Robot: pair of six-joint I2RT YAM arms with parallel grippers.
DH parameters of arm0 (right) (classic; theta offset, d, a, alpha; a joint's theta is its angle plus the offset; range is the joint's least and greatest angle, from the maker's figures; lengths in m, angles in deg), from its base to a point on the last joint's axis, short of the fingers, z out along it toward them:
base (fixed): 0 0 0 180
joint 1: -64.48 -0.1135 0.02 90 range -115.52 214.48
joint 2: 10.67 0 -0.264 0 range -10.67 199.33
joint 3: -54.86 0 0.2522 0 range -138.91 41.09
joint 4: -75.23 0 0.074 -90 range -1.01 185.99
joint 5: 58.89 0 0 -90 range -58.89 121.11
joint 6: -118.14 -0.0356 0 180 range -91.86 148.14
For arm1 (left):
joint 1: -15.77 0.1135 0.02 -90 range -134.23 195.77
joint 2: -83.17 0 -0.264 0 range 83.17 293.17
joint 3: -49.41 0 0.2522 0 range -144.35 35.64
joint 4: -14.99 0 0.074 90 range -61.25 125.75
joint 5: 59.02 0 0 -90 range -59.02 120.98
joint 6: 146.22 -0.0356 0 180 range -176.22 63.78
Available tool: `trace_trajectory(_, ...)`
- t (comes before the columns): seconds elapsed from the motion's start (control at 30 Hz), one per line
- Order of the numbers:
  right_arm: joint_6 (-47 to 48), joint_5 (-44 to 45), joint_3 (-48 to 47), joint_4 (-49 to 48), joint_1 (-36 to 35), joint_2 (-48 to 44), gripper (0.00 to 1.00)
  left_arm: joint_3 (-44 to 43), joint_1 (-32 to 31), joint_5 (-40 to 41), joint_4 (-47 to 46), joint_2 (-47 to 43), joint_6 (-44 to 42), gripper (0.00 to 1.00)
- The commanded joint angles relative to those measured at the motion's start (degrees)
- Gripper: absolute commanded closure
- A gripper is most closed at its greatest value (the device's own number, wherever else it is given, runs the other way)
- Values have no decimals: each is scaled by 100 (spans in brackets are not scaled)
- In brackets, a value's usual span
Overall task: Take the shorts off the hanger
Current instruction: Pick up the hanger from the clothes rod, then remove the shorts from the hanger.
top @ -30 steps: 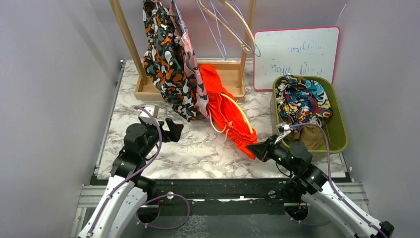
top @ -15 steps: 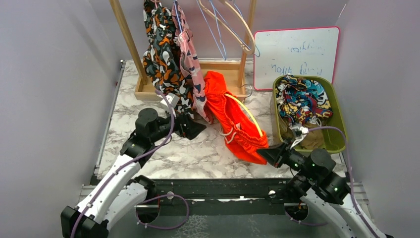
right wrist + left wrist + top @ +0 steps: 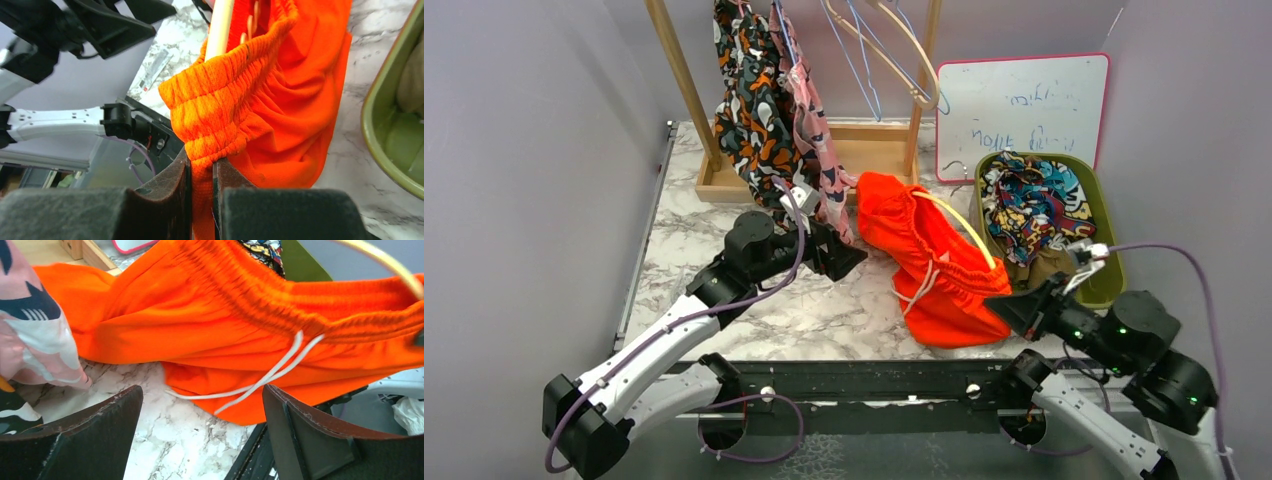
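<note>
At 4 o'clock above the table (image 3: 724, 250), the orange shorts (image 3: 944, 285) hang bunched from my right gripper. They are bright mesh fabric with a gathered elastic waistband, and a white drawstring (image 3: 270, 375) trails loose across the front. A pale hanger (image 3: 964, 222) runs through the waist, and its bar arches out of the cloth toward 1 o'clock, near the green bin (image 3: 1112, 288).

My right gripper (image 3: 1009, 312) sits at the shorts' 4 o'clock corner. On the right wrist feed its fingers (image 3: 170, 185) are nearly together, with a fold of waistband pinched between them. The cloth rises from that pinch toward the hanger.

My left gripper (image 3: 844, 258) is at the shorts' 9 o'clock side, just short of the fabric. Its jaws are spread wide and hold nothing. The hem of the pink shorts (image 3: 812, 150) hangs just beside its left finger. I cannot tell whether they touch.

The left arm reaches from its base at 7 o'clock in a long line toward the table's centre, wrist pointing to 3 o'clock. The right arm is folded back off the near edge at 5 o'clock, with its elbow outboard and its gripper aimed toward 10 o'clock.

At 11 o'clock the blotch shorts (image 3: 746, 110) hang on the rack (image 3: 679, 70) next to the pink pair. Multicolour shorts (image 3: 1034, 205) sit in the bin at 2 o'clock.
</note>
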Motion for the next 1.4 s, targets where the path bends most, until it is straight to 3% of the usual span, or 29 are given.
trace_trajectory(0.0,390,461,-1439,473,-17,327,99,-144,-85,614,-179,-180,-158,9)
trace_trajectory(0.1,632,239,-1586,343,-17,289,99,103,-91,868,-533,-483,-156,8)
trace_trajectory(0.23,725,-567,-1045,-118,-18,465,99,274,-85,928,-762,-737,-102,7)
trace_trajectory(0.4,718,-2324,205,-1827,-17,1143,99,274,-85,563,-743,-655,-35,7)
trace_trajectory(0.53,823,-3087,834,-2827,-15,1734,99,390,-94,466,-628,-638,110,7)
trace_trajectory(0.77,1187,-3361,1034,-3061,-13,2243,99,1046,-90,1053,-561,-979,408,9)
trace_trajectory(1.0,1120,-3568,1347,-3481,-12,2308,99,1090,-85,1629,-594,-599,525,15)
trace_trajectory(1.2,1240,-3574,1405,-3506,-17,2362,99,1148,-85,2031,-772,-417,627,29)
trace_trajectory(1.37,1324,-3514,1398,-3509,-18,2451,99,1034,-90,1773,-536,-148,648,45)
